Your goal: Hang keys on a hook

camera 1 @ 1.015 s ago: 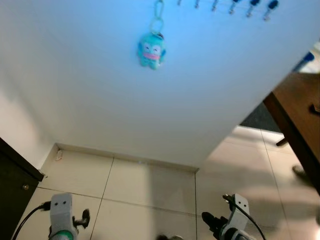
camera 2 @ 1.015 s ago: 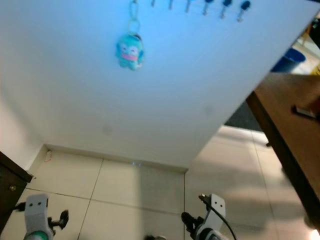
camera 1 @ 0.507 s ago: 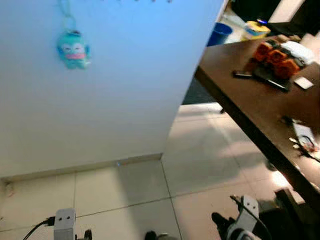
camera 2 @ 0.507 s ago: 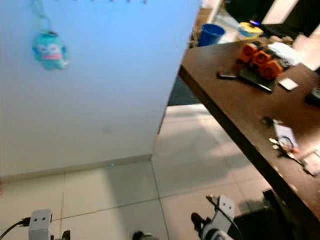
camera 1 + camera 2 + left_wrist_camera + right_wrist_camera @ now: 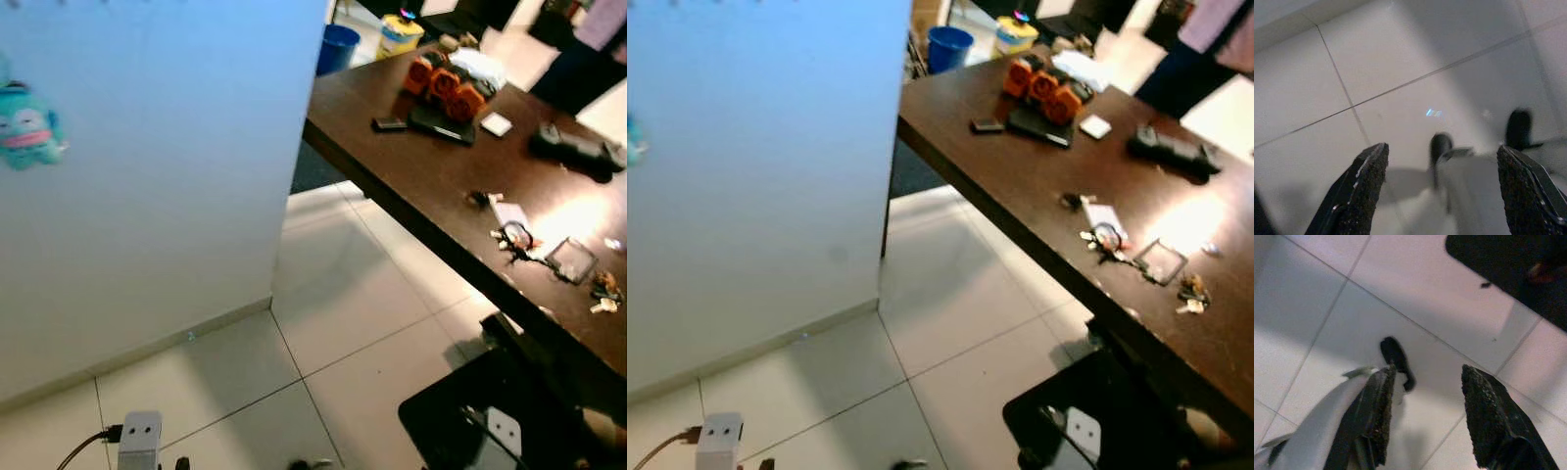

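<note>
Wall [image 5: 147,176] in pale blue stands at my left, and a teal plush keychain [image 5: 24,125] hangs on it near the edge of my sight. Below, my left gripper [image 5: 1442,196] hangs low over the tiled floor [image 5: 323,313], fingers spread wide with nothing between them. My right gripper [image 5: 1425,421] hangs low too, fingers apart and empty, near a black mat [image 5: 470,411]. To the right a dark wooden table [image 5: 411,176] carries orange blocks [image 5: 443,81], a phone [image 5: 390,123] and a small bunch of keys [image 5: 514,238].
</note>
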Controlling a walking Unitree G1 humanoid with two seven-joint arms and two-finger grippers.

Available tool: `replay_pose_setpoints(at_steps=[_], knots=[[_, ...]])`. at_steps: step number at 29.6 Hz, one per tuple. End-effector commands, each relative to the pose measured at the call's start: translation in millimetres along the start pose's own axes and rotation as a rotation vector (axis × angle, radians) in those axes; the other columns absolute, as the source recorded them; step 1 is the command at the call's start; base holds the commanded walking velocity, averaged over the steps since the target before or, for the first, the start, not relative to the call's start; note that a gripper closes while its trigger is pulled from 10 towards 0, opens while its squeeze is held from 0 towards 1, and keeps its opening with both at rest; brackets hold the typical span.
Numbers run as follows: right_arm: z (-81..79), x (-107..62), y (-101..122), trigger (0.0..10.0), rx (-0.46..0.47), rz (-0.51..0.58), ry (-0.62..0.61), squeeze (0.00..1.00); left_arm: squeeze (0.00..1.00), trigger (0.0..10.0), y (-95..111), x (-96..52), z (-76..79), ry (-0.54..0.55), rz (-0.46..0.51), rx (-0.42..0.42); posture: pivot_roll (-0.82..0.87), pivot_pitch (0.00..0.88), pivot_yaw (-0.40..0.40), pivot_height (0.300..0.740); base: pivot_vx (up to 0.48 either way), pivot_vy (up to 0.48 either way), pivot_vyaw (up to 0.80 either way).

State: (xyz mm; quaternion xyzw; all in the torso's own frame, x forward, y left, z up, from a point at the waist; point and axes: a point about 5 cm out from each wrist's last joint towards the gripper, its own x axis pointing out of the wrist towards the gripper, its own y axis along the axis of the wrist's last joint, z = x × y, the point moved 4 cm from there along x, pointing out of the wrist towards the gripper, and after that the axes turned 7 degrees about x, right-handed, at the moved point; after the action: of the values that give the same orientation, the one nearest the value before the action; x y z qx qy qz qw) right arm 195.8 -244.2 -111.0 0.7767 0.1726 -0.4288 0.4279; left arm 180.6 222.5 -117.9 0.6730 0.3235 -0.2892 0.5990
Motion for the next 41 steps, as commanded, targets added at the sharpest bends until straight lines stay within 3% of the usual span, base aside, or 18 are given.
replay_pose_setpoints(at_steps=[1, 10, 14, 19, 23, 26, 27, 28, 29, 32, 33, 34, 35, 36, 38, 41], knots=[[12.3, -2.8, -7.2, 10.0, -0.017, -0.026, -0.039, 0.0, 0.0, 10.0, -9.8, -1.6, 10.2, -0.034, -0.033, 0.018, 0.12, 0.075, -0.021, 0.74, 0.0, 0.0, -0.78], [27.2, -7.4, -19.5, 10.0, -0.038, -0.059, -0.08, 0.0, 0.0, 10.0, -9.2, -0.9, 18.1, -0.052, -0.035, 0.026, 0.11, 0.061, -0.033, 0.74, 0.0, 0.0, -0.78], [34.7, -8.4, -9.2, 10.0, 0.028, -0.011, -0.115, 0.0, 0.0, 10.0, -8.8, -0.7, 19.2, -0.054, -0.034, 0.028, 0.11, 0.061, -0.032, 0.74, 0.0, 0.0, -0.78], [47.1, -10.7, 21.0, 10.0, 0.106, 0.094, -0.16, 0.0, 0.0, 10.0, -7.0, -0.2, 17.3, -0.046, -0.029, 0.03, 0.11, 0.065, -0.026, 0.74, 0.0, 0.0, -0.78], [48.4, -15.6, 77.9, 10.0, 0.185, 0.293, -0.151, 0.0, 0.0, 10.0, 4.8, 1.5, 3.8, 0.006, 0.016, -0.013, 0.11, 0.066, -0.012, 0.74, 0.0, 0.0, -0.78], [45.3, -16.3, 87.6, 10.0, 0.184, 0.322, -0.131, 0.0, 0.0, 10.0, 8.3, 2.0, 0.6, 0.019, 0.029, -0.023, 0.11, 0.067, -0.01, 0.74, 0.0, 0.0, -0.78], [11.0, -13.4, 111.3, 10.0, 0.056, 0.374, 0.006, 0.0, 0.0, 10.0, 26.5, 4.1, -9.0, 0.051, 0.095, -0.058, 0.11, 0.067, -0.009, 0.74, 0.0, 0.0, -0.79], [-4.2, -12.5, 118.0, 10.0, 0.009, 0.388, 0.064, 0.0, 0.0, 10.0, 33.4, 4.8, -11.8, 0.059, 0.12, -0.067, 0.11, 0.067, -0.009, 0.74, 0.0, 0.0, -0.79], [-4.2, -12.5, 118.0, 10.0, 0.009, 0.388, 0.064, 0.0, 0.0, 10.0, 33.4, 4.8, -11.8, 0.059, 0.12, -0.067, 0.11, 0.067, -0.009, 0.74, 0.0, 0.0, -0.79], [-80.1, -12.4, 131.3, 10.0, -0.102, 0.423, 0.348, 0.0, 0.0, 10.0, 66.0, 6.8, -15.0, 0.055, 0.238, -0.075, 0.12, 0.069, -0.007, 0.74, 0.0, 0.0, -0.22], [-80.1, -12.4, 131.3, 10.0, -0.102, 0.423, 0.348, 0.0, 0.0, 10.0, 66.0, 6.8, -15.0, 0.055, 0.238, -0.075, 0.12, 0.069, -0.007, 0.74, 0.0, 0.0, 0.0], [-127.1, -17.0, 130.3, 10.0, -0.15, 0.423, 0.519, 0.0, 0.0, 10.0, 85.1, 6.9, -13.9, 0.045, 0.309, -0.074, 0.12, 0.071, -0.009, 0.74, 0.0, 0.0, 0.0], [-145.5, -19.9, 127.7, 10.0, -0.183, 0.422, 0.581, 0.0, 0.0, 10.0, 92.5, 6.7, -13.1, 0.042, 0.337, -0.073, 0.12, 0.07, -0.012, 0.74, 0.0, 0.0, 0.0], [-145.5, -19.9, 127.7, 10.0, -0.183, 0.422, 0.581, 0.0, 0.0, 10.0, 92.5, 6.7, -13.1, 0.042, 0.337, -0.073, 0.12, 0.07, -0.012, 0.74, 0.0, 0.0, 0.0], [-180.9, -27.2, 121.4, 10.0, -0.23, 0.421, 0.698, 0.0, 0.0, 10.0, 106.9, 5.4, -11.8, 0.035, 0.396, -0.078, 0.13, 0.07, -0.03, 0.74, 0.0, 0.0, 0.0], [-193.5, -30.5, 118.9, 10.0, -0.245, 0.421, 0.739, 0.0, 0.0, 10.0, 112.3, 4.7, -11.2, 0.033, 0.419, -0.077, 0.13, 0.07, -0.03, 0.74, 0.0, 0.0, 0.0]])
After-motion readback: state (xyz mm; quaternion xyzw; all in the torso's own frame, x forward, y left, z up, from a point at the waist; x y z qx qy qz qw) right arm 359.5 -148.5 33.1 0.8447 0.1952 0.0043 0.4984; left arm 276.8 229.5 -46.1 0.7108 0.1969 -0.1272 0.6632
